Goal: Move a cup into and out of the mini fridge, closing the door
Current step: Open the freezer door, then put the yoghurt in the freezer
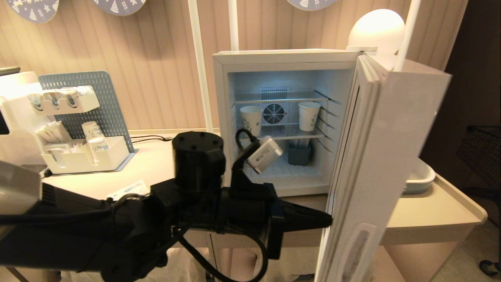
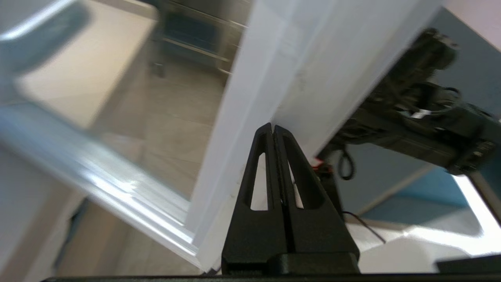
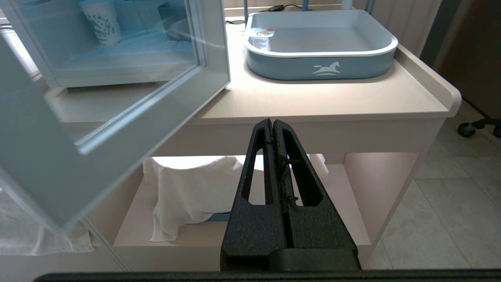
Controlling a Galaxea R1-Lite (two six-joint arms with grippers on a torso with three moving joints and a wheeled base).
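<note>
1. We see the cup (image 3: 261,38), a tiny white pot with a foil lid, standing in a corner of the blue tray (image 3: 352,66) on the worktop (image 3: 332,98), outside the mini fridge (image 1: 274,58) and held by nothing.
2. The mini fridge stands open on the worktop, its inside lit; two taller paper cups (image 1: 251,119) stand on a wire shelf, one at each side of the rear fan, and a dark container (image 1: 299,153) sits below them.
3. The door (image 1: 375,164) is swung out wide, its inner edge turned toward us.
4. Our left hand (image 1: 328,220) reaches in level from the left, its fingers (image 2: 270,156) pressed together and empty, the tips right at the door's inner face near its lower part; we cannot tell whether they touch it.
5. Our right hand (image 3: 273,125) hangs low before the worktop's front edge, fingers pressed together, pinching nothing.
6. A white cloth (image 3: 188,196) lies on the shelf under the worktop.
7. A pegboard organiser (image 1: 82,129) with cups and sachets stands at the far left.
</note>
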